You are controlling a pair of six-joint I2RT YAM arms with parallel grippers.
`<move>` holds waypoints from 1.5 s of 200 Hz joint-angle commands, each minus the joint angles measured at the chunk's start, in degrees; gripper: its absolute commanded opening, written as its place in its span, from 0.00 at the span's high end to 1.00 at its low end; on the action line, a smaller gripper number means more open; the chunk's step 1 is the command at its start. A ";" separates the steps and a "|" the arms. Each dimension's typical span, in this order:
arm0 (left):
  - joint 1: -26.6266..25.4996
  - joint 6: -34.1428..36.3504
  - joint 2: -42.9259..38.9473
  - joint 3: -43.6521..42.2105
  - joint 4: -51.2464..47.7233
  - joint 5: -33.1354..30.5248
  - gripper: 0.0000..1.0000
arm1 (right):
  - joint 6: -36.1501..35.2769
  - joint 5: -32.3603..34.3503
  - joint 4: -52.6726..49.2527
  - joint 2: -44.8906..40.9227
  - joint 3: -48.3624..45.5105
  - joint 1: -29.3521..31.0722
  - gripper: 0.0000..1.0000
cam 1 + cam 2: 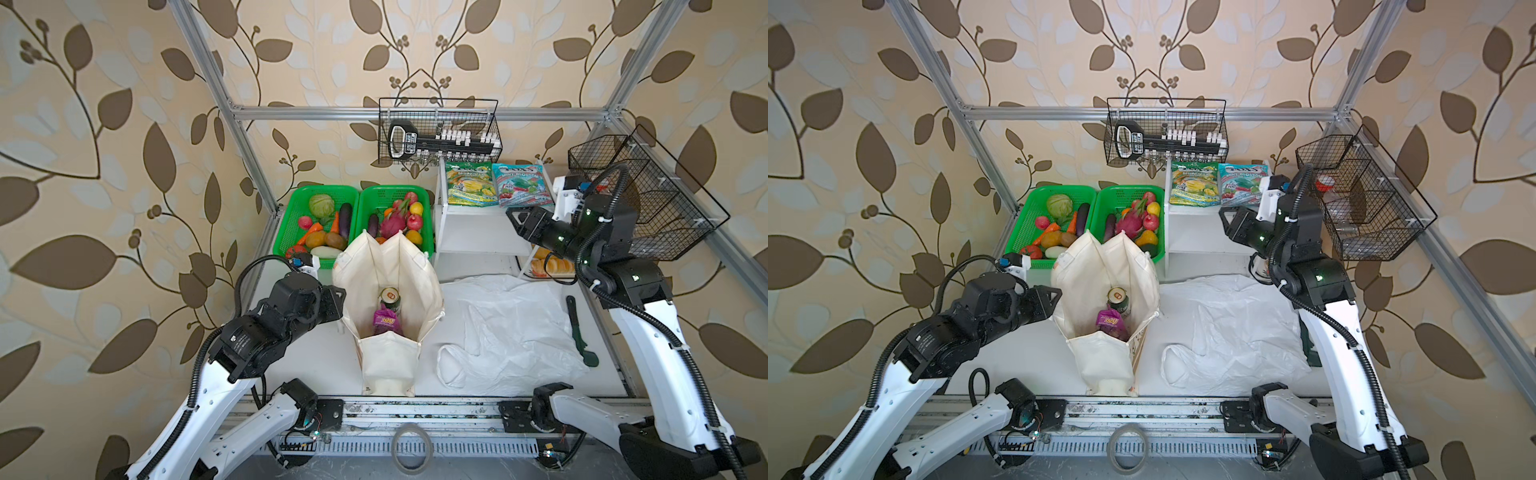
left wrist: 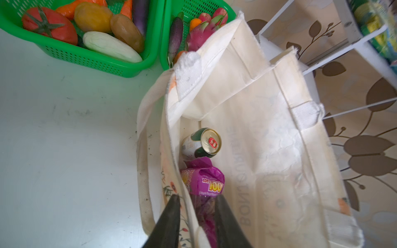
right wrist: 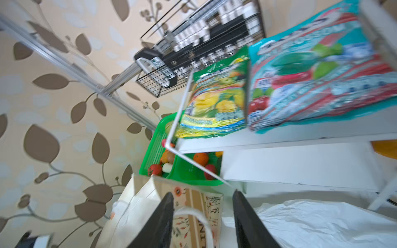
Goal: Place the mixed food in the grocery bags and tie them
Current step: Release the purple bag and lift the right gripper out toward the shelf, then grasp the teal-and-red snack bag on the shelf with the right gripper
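The cream cloth tote (image 1: pixel 390 266) (image 1: pixel 1100 266) (image 2: pixel 257 107) stands open mid-table. Inside it lie the small green can (image 1: pixel 390 298) (image 2: pixel 203 142) and the purple packet (image 1: pixel 388 322) (image 2: pixel 206 182). My left gripper (image 1: pixel 340 301) (image 2: pixel 197 197) is open, its jaws straddling the tote's left rim without pinching it. The right gripper (image 1: pixel 512 216) (image 3: pixel 203 193) hangs open and empty in front of the shelf, near the blue snack pouch (image 1: pixel 523 184) (image 3: pixel 322 79). A translucent white plastic bag (image 1: pixel 511 332) (image 3: pixel 322 223) lies flat to the tote's right. The pink dragon fruit (image 1: pixel 392 224) (image 2: pixel 199 35) sits in the right green basket.
Two green mesh baskets (image 1: pixel 286 226) of toy produce stand behind the tote. A white shelf (image 1: pixel 478 232) carries a green-yellow pouch (image 1: pixel 471 183), with bread loaves (image 1: pixel 548 264) low down. Black wire baskets (image 1: pixel 440 133) hang at the back and right. A green tool (image 1: pixel 579 332) lies at the right edge.
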 commanded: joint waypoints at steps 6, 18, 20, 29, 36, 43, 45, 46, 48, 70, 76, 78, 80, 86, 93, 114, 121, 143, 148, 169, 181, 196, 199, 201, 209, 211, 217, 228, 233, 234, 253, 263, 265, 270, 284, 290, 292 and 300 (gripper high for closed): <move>0.57 1.23 -0.95 1.95 0.00 -2.52 0.50 | 7.81 0.50 4.64 0.03 -2.94 -3.57 0.52; 0.53 1.41 -1.41 1.76 -0.30 -3.03 0.44 | 10.36 5.47 5.38 0.26 -3.10 -3.60 0.52; 0.56 1.40 -1.50 1.78 -0.36 -3.10 0.43 | 10.66 6.12 5.60 0.26 -3.18 -3.60 0.52; 0.55 1.69 -1.91 1.82 -0.43 -3.51 0.39 | 12.70 8.94 6.36 0.31 -3.62 -3.65 0.52; 0.49 1.98 -2.11 1.79 -0.42 -3.72 0.36 | 14.01 10.59 6.89 0.25 -3.98 -3.67 0.51; 0.51 2.53 -2.35 1.99 -0.38 -3.82 0.34 | 15.26 12.74 7.70 0.16 -4.47 -3.61 0.51; 0.55 2.67 -2.39 2.04 -0.43 -3.85 0.34 | 15.68 13.12 7.89 0.17 -4.67 -3.69 0.51; 0.52 2.74 -2.44 2.06 -0.45 -3.88 0.33 | 15.93 13.53 7.96 0.17 -4.70 -3.65 0.51; 0.51 2.90 -2.48 2.10 -0.46 -3.91 0.33 | 16.38 14.13 8.07 0.17 -4.92 -3.61 0.51; 0.56 4.11 -3.14 2.59 -0.95 -5.01 0.28 | 19.79 17.90 10.29 0.28 -6.67 -4.12 0.51; 0.57 4.36 -3.34 2.73 -1.12 -5.59 0.27 | 20.39 18.19 11.12 0.51 -6.91 -4.21 0.51; 0.50 4.38 -3.41 2.86 -1.16 -5.65 0.27 | 20.57 18.24 11.34 0.59 -6.99 -4.26 0.51; 0.55 4.50 -3.49 2.87 -1.24 -5.78 0.27 | 20.81 18.25 11.59 0.78 -6.99 -4.29 0.51; 0.55 4.66 -3.69 2.91 -1.51 -6.25 0.26 | 21.36 18.18 12.00 1.21 -7.01 -4.30 0.51; 0.52 4.82 -4.01 2.99 -1.68 -6.76 0.26 | 21.87 17.82 12.41 1.79 -6.85 -4.39 0.51; 0.56 5.16 -5.07 2.96 -1.96 -7.77 0.25 | 22.63 17.31 14.34 3.36 -6.81 -4.39 0.51; 0.51 5.29 -5.36 2.88 -1.88 -7.65 0.25 | 22.90 17.66 15.27 3.66 -7.11 -4.42 0.52; 0.54 5.36 -5.74 2.79 -2.13 -7.36 0.25 | 24.39 20.45 18.84 3.34 -9.54 -4.39 0.52; 0.54 5.35 -5.74 2.79 -2.23 -7.40 0.25 | 24.73 21.18 18.91 3.40 -9.72 -4.43 0.52; 0.56 5.51 -5.66 2.79 -2.40 -7.67 0.24 | 25.49 23.12 19.50 4.03 -10.17 -4.48 0.50; 0.52 5.53 -5.66 2.88 -2.36 -7.91 0.24 | 25.45 23.12 19.99 4.87 -10.11 -4.45 0.50; 0.51 5.72 -5.57 2.86 -2.32 -8.11 0.24 | 25.18 21.58 21.54 6.07 -10.22 -4.46 0.50; 0.54 5.73 -5.50 2.87 -2.32 -8.14 0.24 | 25.07 21.05 22.46 6.21 -10.33 -4.48 0.51; 0.56 5.71 -5.48 2.88 -2.36 -8.13 0.24 | 24.92 20.76 23.10 6.34 -10.53 -4.52 0.51; 0.55 5.72 -5.48 2.95 -2.40 -8.13 0.24 | 24.53 19.80 25.01 6.71 -11.11 -4.48 0.52; 0.56 5.71 -5.48 2.96 -2.40 -8.13 0.24 | 24.59 19.61 25.29 6.82 -11.20 -4.48 0.52; 0.51 5.71 -5.52 2.92 -2.47 -8.13 0.24 | 25.08 19.02 25.81 7.15 -11.31 -4.48 0.52; 0.49 5.71 -5.47 2.88 -2.49 -8.13 0.24 | 24.92 18.08 27.20 7.49 -11.41 -4.48 0.52; 0.53 5.62 -5.48 2.87 -2.57 -8.24 0.24 | 25.11 18.06 27.29 7.83 -11.37 -4.48 0.52; 0.50 5.62 -5.48 2.87 -2.58 -8.23 0.24 | 25.13 18.07 27.19 7.82 -11.34 -4.48 0.52; 0.53 5.44 -5.41 2.96 -2.52 -8.22 0.24 | 25.73 18.51 27.26 8.38 -11.41 -4.48 0.52; 0.55 5.48 -5.39 3.09 -2.49 -8.13 0.24 | 25.71 18.68 27.27 8.53 -11.50 -4.48 0.57; 0.54 5.45 -5.35 3.13 -2.49 -8.13 0.24 | 25.61 18.78 27.20 8.48 -11.56 -4.48 0.59; 0.53 5.46 -5.30 3.22 -2.49 -8.11 0.24 | 25.54 19.06 26.99 8.38 -11.59 -4.48 0.64; 0.55 5.37 -5.09 3.40 -2.49 -8.09 0.24 | 25.14 21.04 25.09 7.61 -11.67 -4.32 0.75; 0.51 5.36 -5.04 3.49 -2.49 -8.09 0.24 | 25.10 22.28 23.78 7.09 -11.74 -4.21 0.80; 0.55 5.36 -5.04 3.56 -2.49 -7.99 0.24 | 25.13 22.62 23.41 6.89 -11.80 -4.21 0.81; 0.49 5.40 -4.96 3.55 -2.49 -7.95 0.24 | 25.05 23.54 22.72 5.78 -12.32 -4.22 0.87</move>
